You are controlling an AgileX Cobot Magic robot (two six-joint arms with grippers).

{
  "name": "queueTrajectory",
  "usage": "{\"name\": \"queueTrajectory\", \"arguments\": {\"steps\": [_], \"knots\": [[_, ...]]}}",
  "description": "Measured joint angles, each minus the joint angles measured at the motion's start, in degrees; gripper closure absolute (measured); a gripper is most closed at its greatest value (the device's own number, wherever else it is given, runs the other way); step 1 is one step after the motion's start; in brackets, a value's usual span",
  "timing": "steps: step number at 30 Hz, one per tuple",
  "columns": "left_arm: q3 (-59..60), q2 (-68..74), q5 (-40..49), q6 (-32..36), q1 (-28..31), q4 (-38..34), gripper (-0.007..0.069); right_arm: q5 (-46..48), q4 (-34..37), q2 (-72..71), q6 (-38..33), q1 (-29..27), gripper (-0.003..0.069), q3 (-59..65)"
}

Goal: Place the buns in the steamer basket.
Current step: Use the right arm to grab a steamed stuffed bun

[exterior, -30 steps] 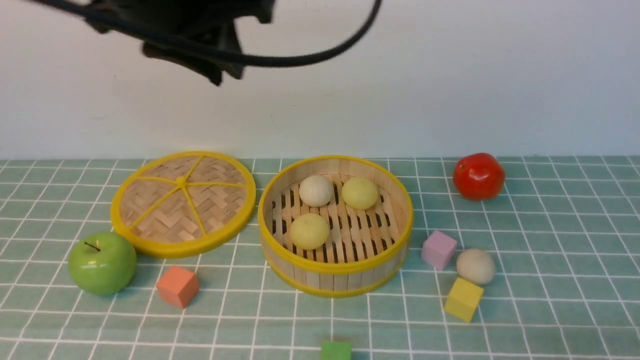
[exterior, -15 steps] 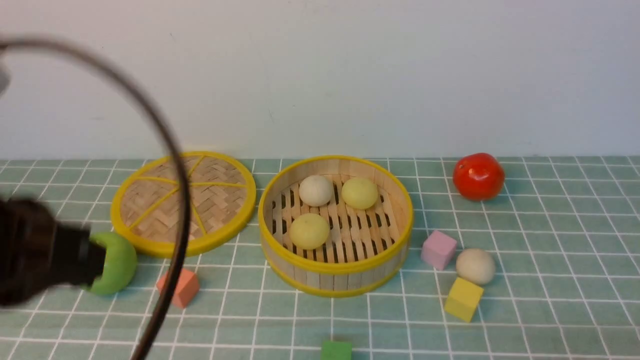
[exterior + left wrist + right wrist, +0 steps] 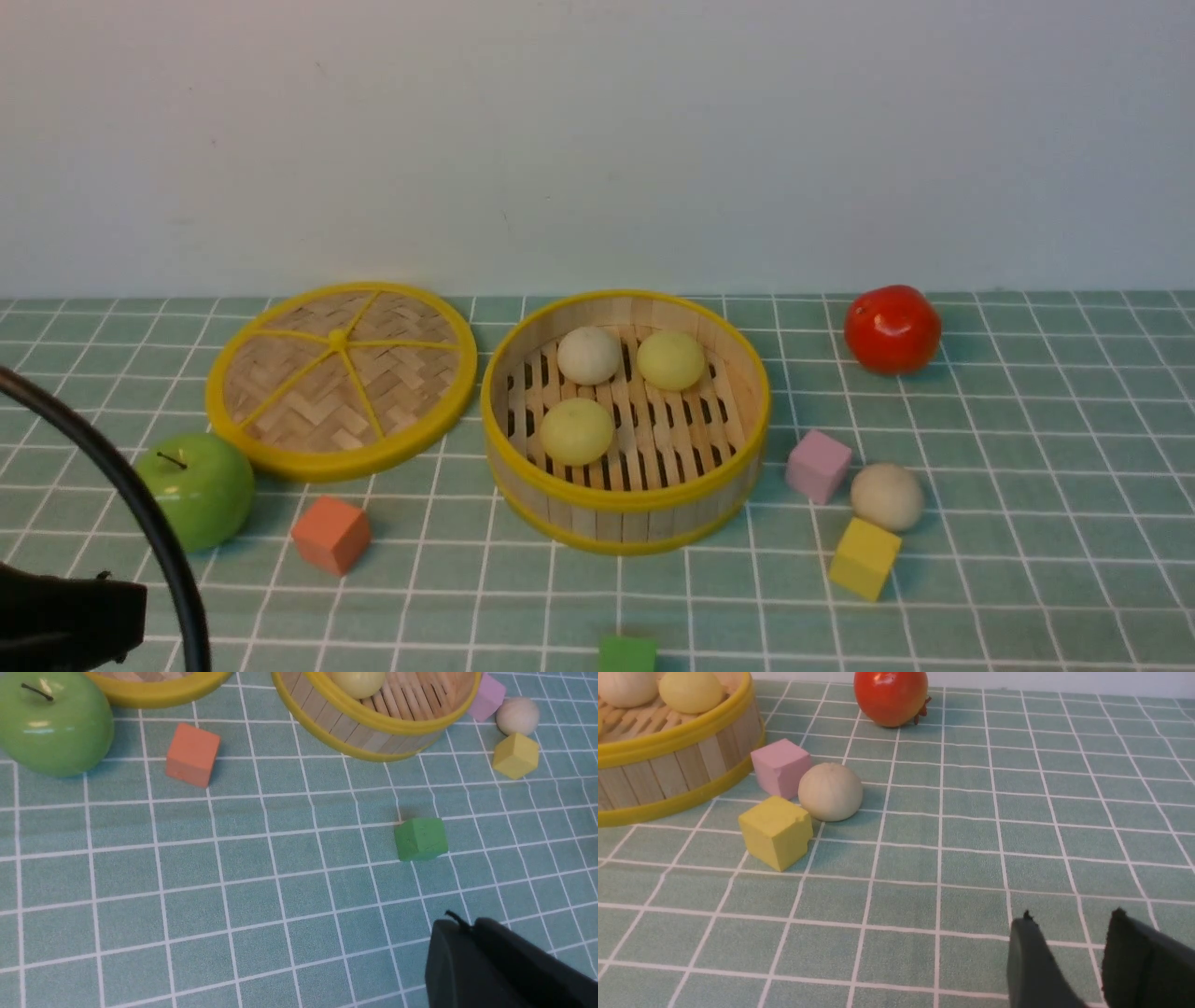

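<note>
The steamer basket [image 3: 624,509] stands mid-table with three buns inside: a cream one [image 3: 588,355] and two yellow-green ones [image 3: 670,360] [image 3: 577,431]. A fourth, cream bun [image 3: 887,497] [image 3: 830,791] lies on the cloth to the basket's right, between a pink cube and a yellow cube. In the left wrist view my left gripper [image 3: 467,926] is shut and empty, over the cloth near a green cube. In the right wrist view my right gripper [image 3: 1071,914] is open and empty, well short of the loose bun. Part of the left arm [image 3: 65,625] shows in the front view's lower left corner.
The woven lid [image 3: 341,378] lies left of the basket, with a green apple [image 3: 201,490] and an orange cube [image 3: 330,534] in front of it. A red pomegranate [image 3: 892,329] sits at the back right. The pink cube [image 3: 819,465], yellow cube [image 3: 864,558] and green cube [image 3: 627,653] lie nearby.
My left arm has swung from the top of the front view, past the apple, down to the lower left corner. The buns and the basket have not moved.
</note>
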Motion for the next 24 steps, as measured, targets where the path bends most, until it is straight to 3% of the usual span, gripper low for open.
{"name": "queueTrajectory", "arguments": {"steps": [17, 21, 24], "knots": [[0.35, 0.0, -1.27, 0.0, 0.0, -0.05, 0.0573, 0.0, 0.0, 0.0, 0.0, 0.0, 0.0419, 0.0], [1.96, -0.97, -6.84, 0.0, 0.0, 0.99, 0.058, 0.0, 0.0, 0.0, 0.0, 0.0, 0.0419, 0.0], [6.47, -4.37, -15.26, 0.0, 1.57, 2.99, 0.0638, 0.0, 0.0, 0.0, 0.0, 0.0, 0.0419, 0.0]]}}
